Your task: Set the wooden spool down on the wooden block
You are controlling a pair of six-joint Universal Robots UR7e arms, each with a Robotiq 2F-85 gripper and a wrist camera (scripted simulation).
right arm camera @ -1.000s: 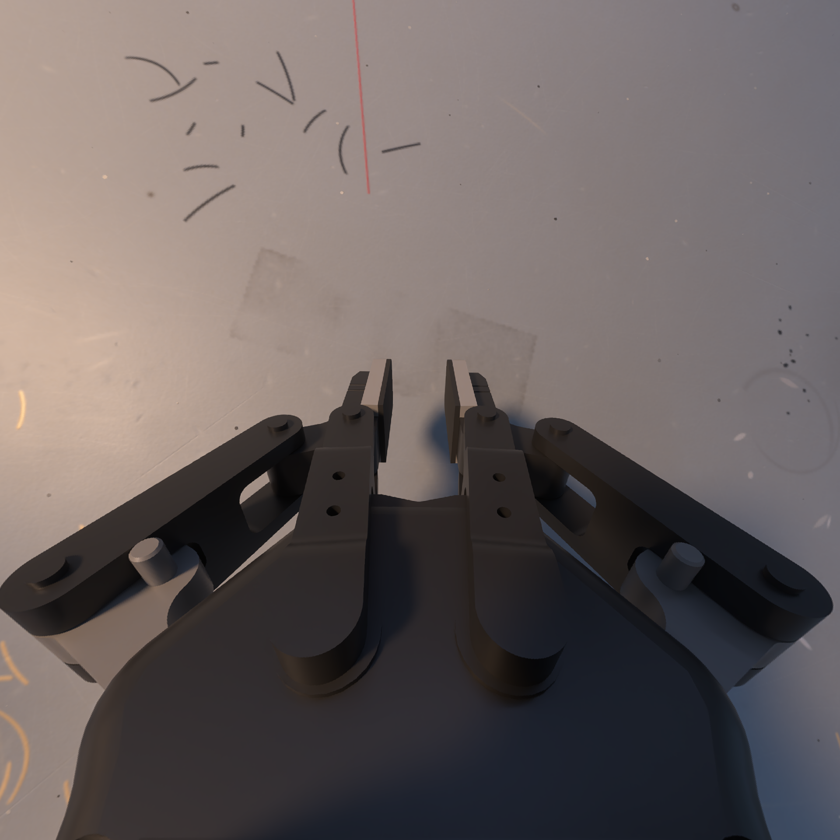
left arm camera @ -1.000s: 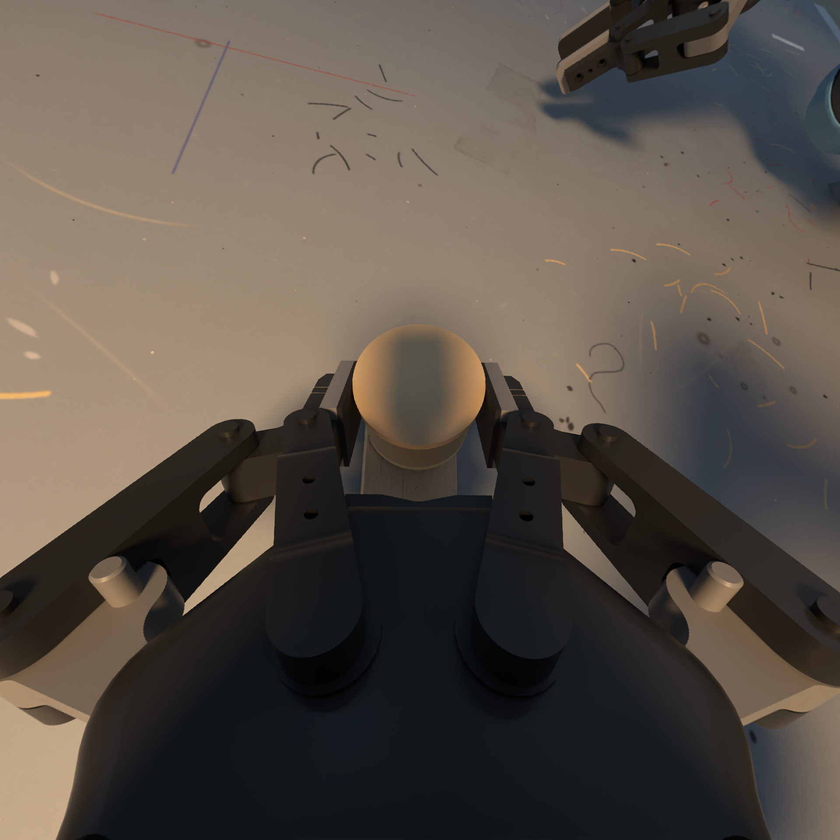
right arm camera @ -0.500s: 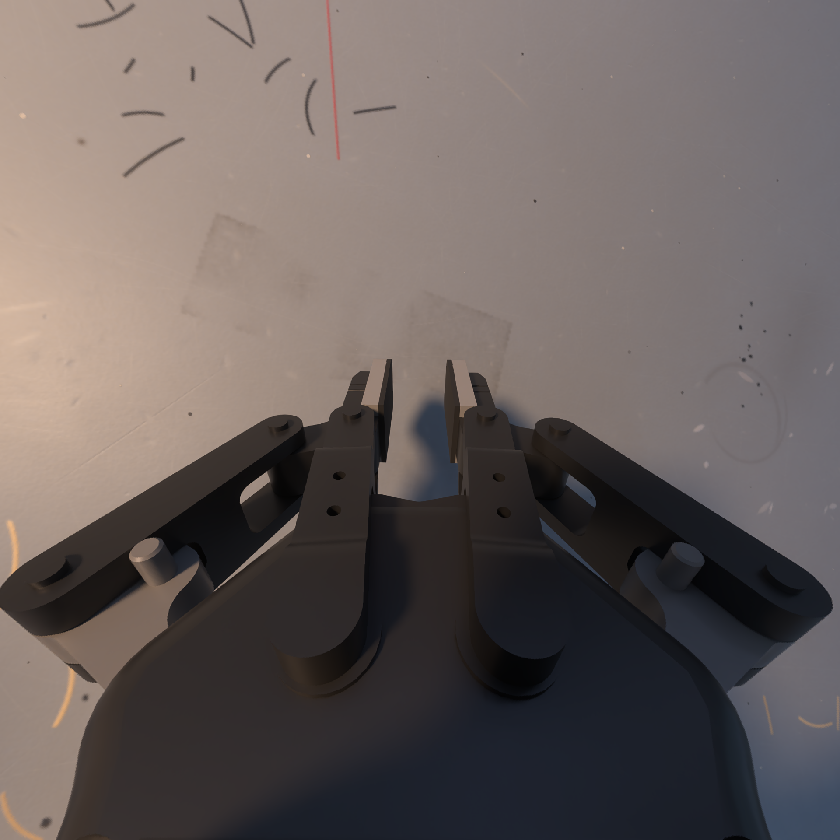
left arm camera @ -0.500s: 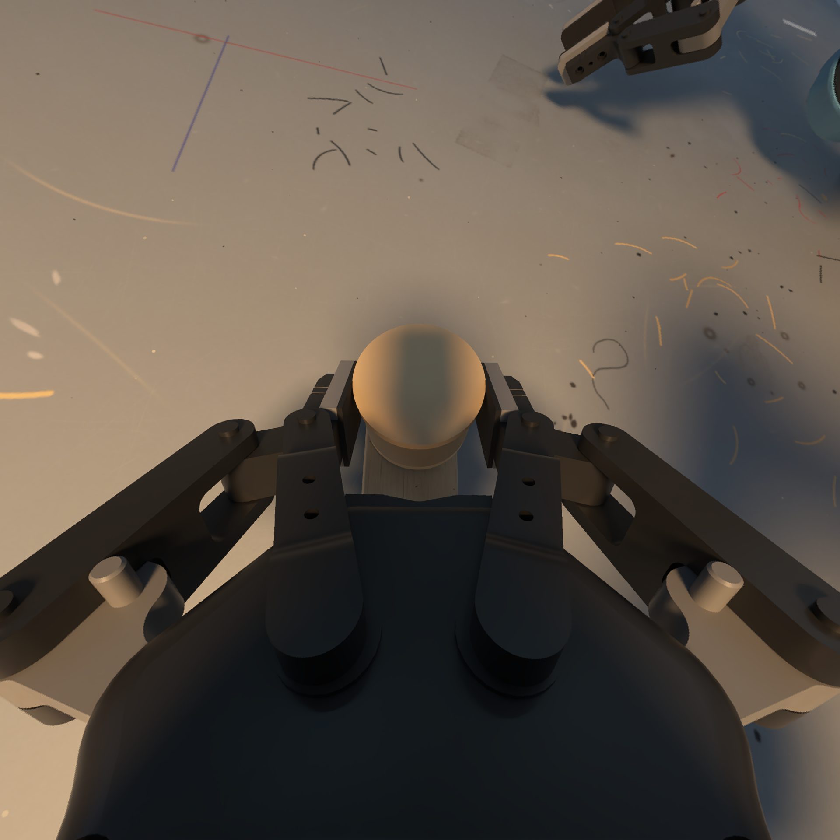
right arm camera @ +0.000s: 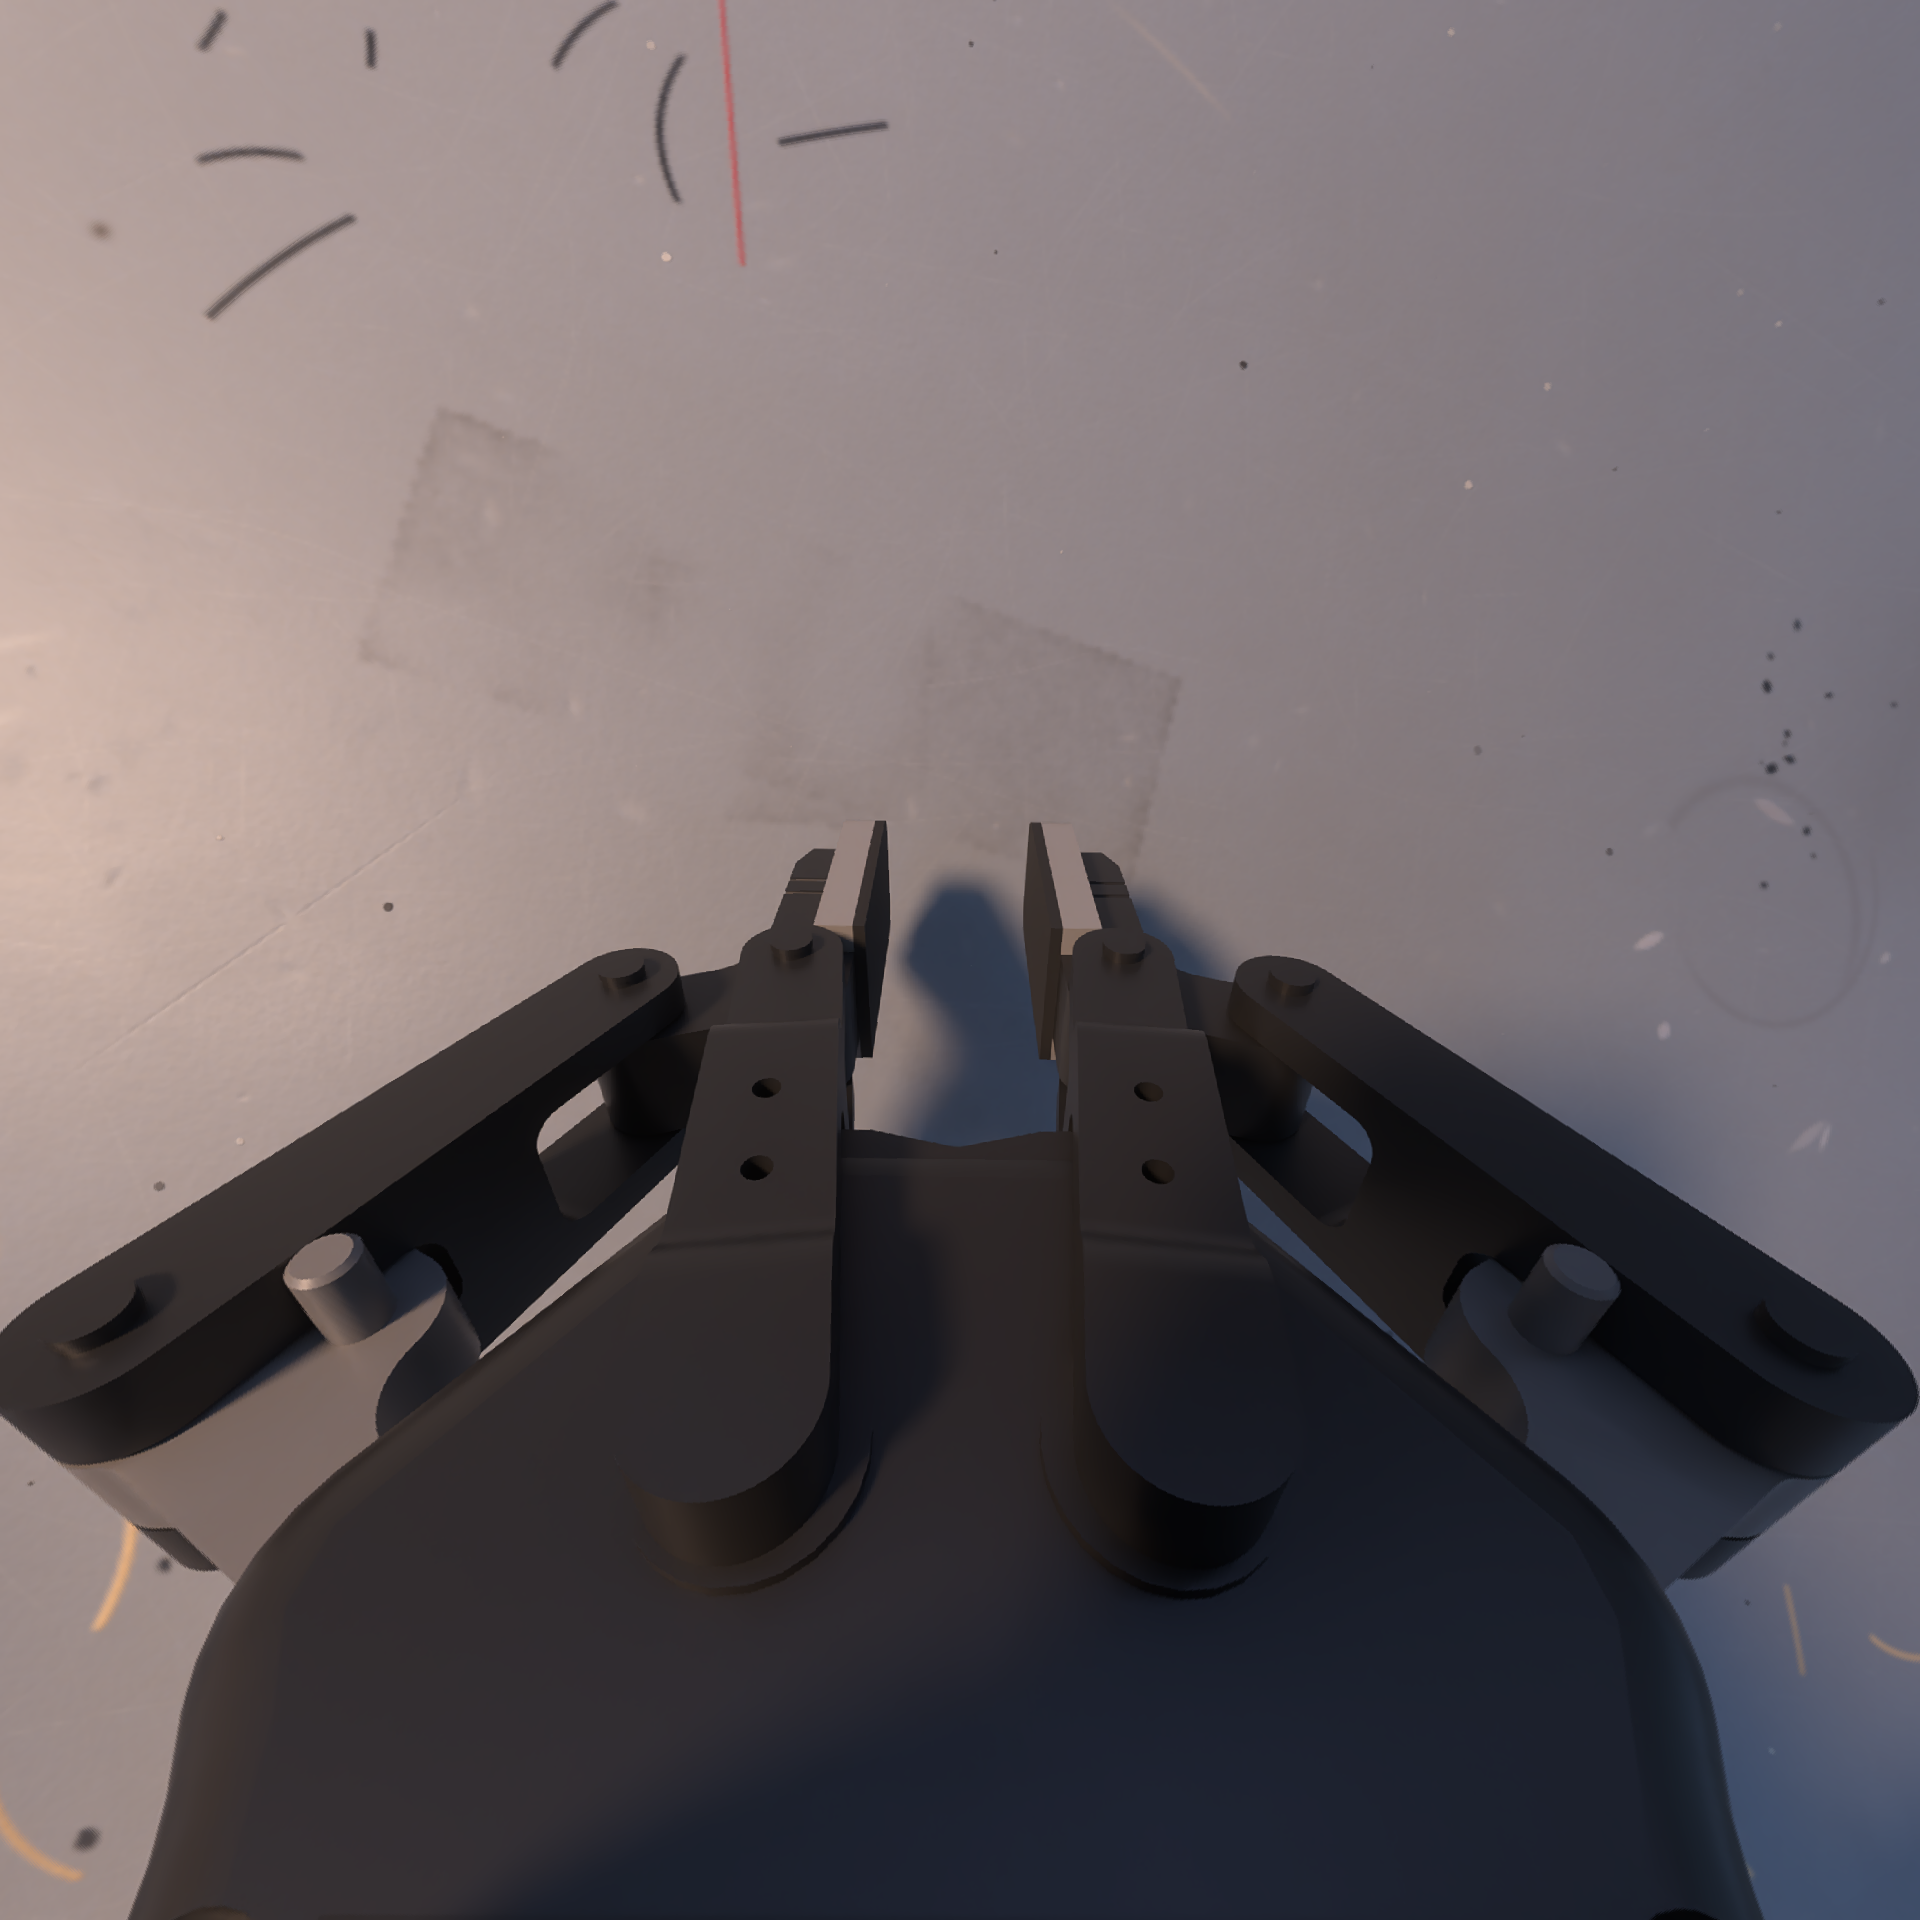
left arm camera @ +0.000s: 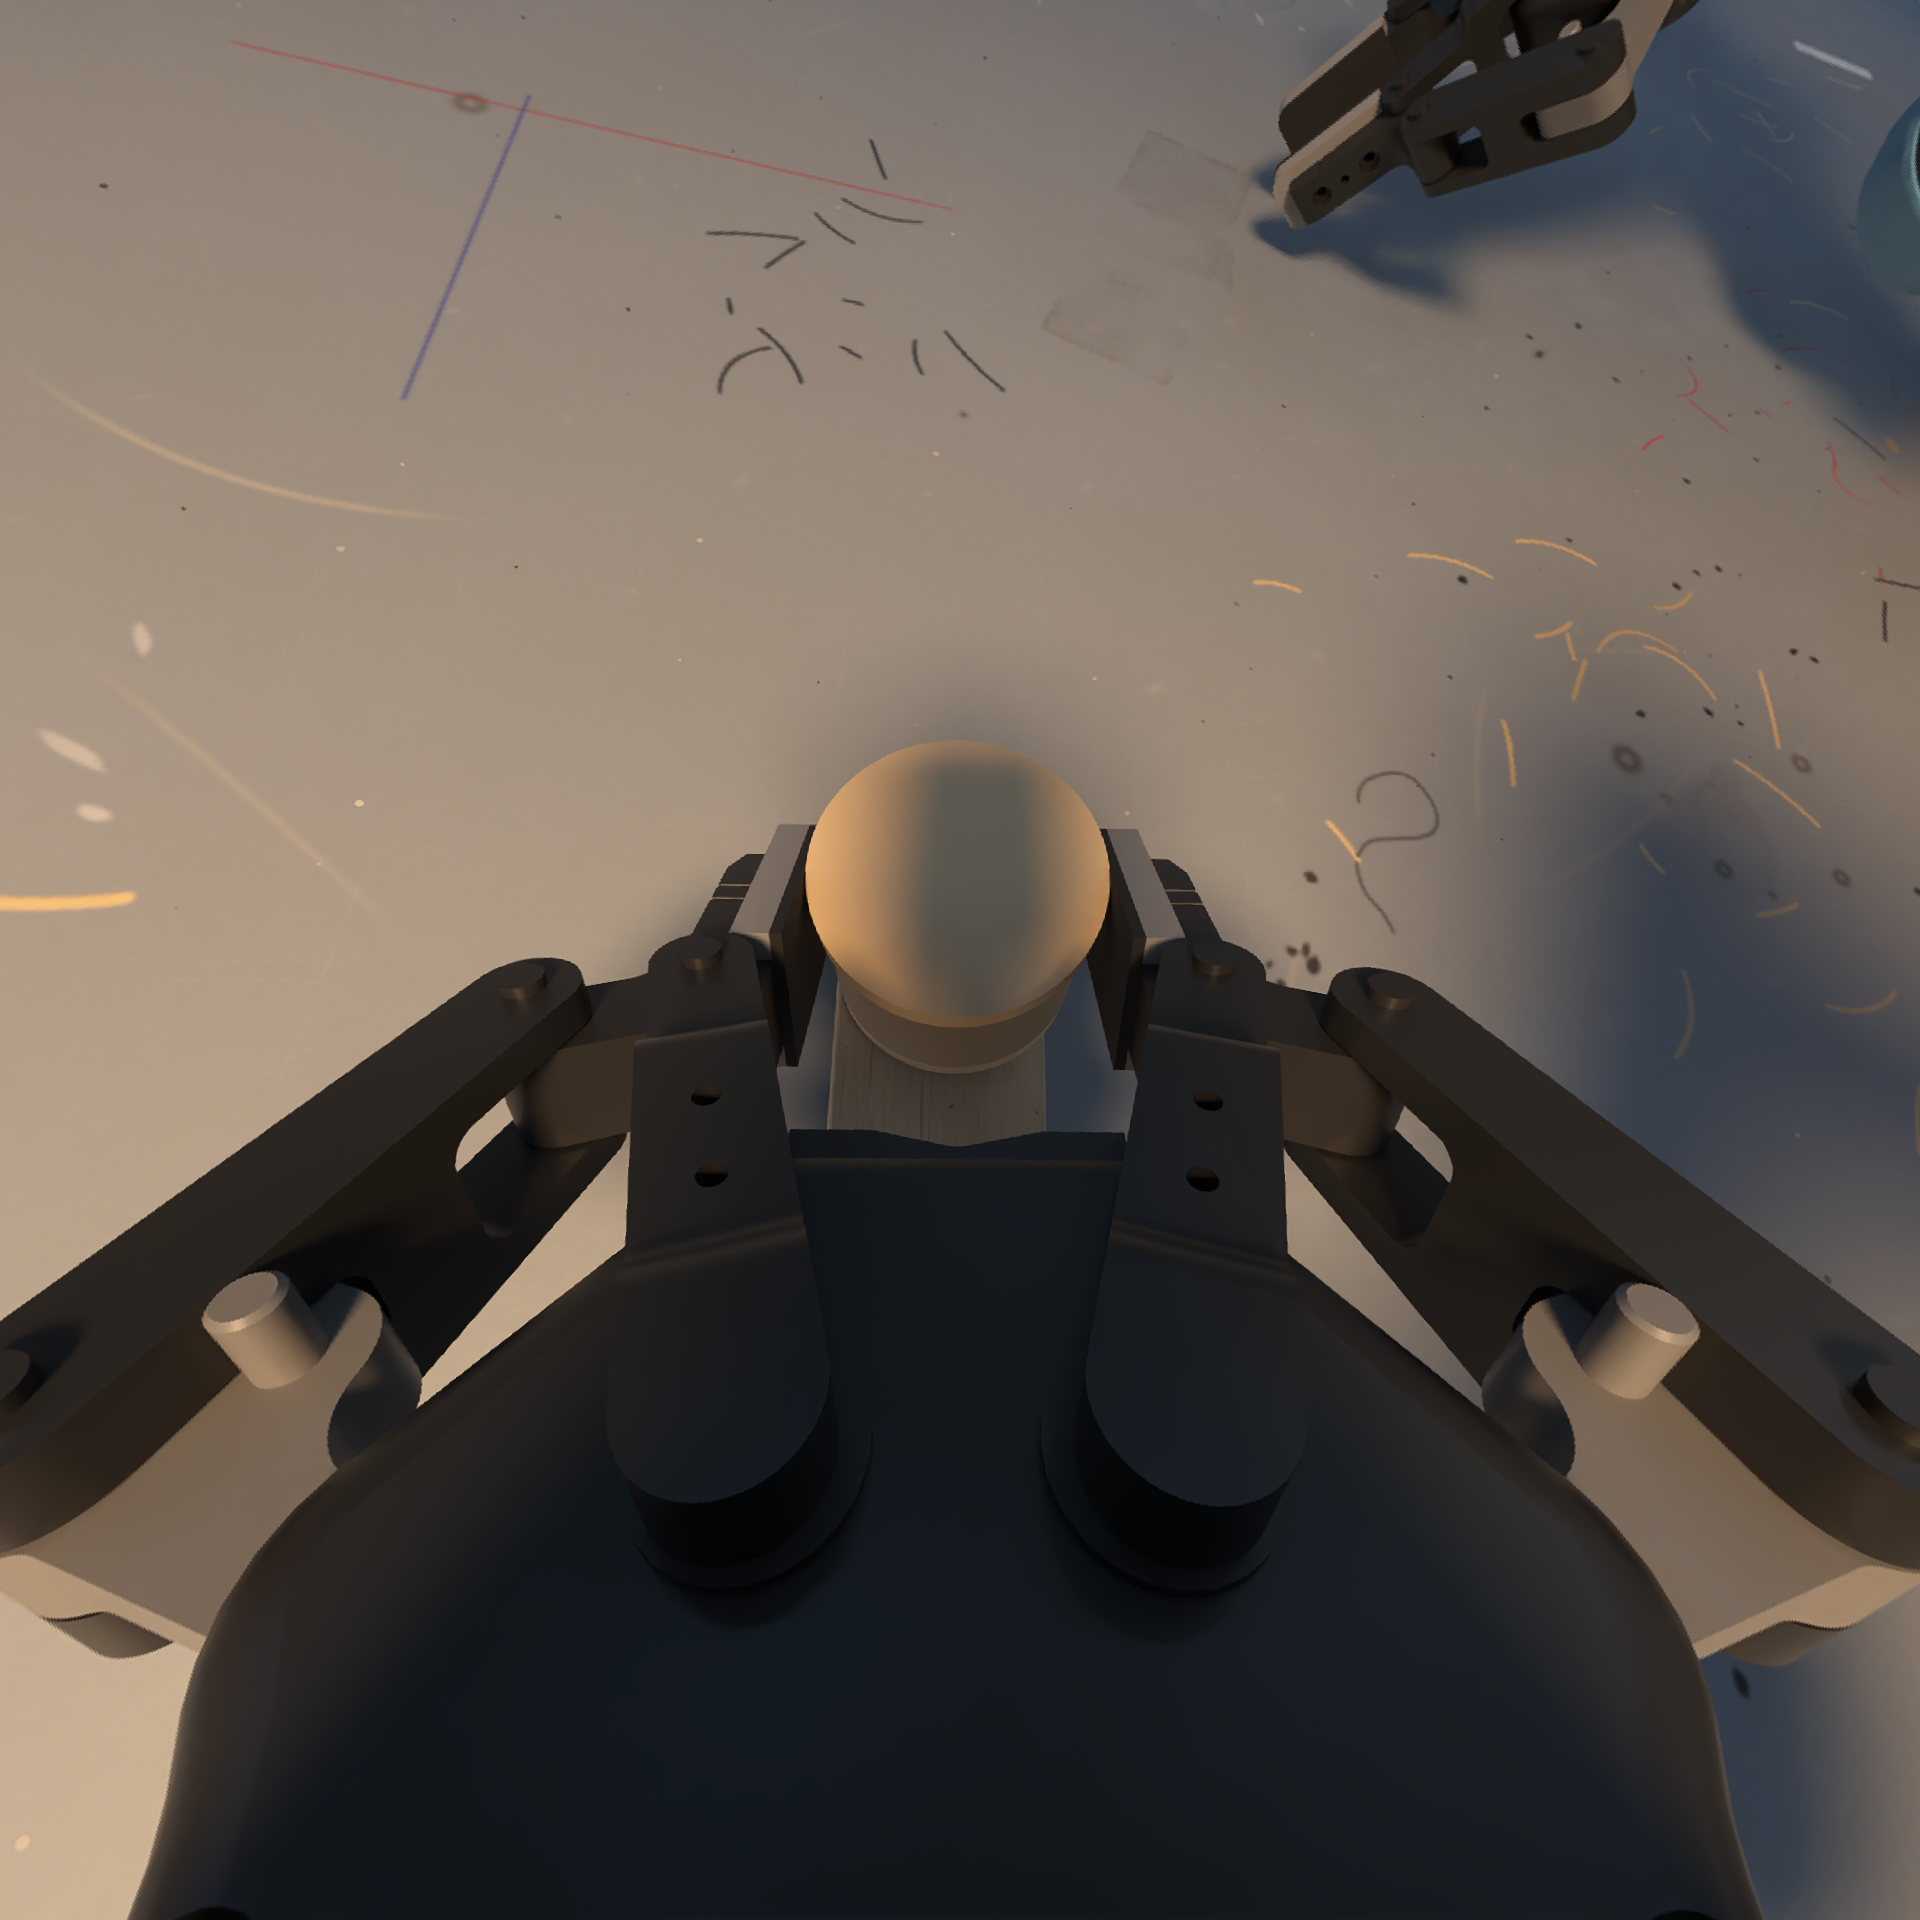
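Observation:
In the left wrist view my left gripper (left arm camera: 957,914) is shut on the wooden spool (left arm camera: 957,883). Its finger pads (left arm camera: 781,914) press both sides of the spool's round tan top flange. Directly under the spool a pale wooden block (left arm camera: 935,1101) shows between the fingers; whether the spool touches it is hidden. My right gripper (right arm camera: 957,883) hangs empty over bare table with a narrow gap between its fingers. It also shows in the left wrist view (left arm camera: 1351,177) at the far upper right.
The grey table (left arm camera: 520,623) is scuffed, with pen marks and a thin red line (left arm camera: 623,130). The edge of a teal round object (left arm camera: 1896,208) sits at the far right. Faint square patches (right arm camera: 468,561) mark the table under my right gripper.
The right gripper has drifted over the table and the patches look larger and closer. The left gripper and spool have barely moved.

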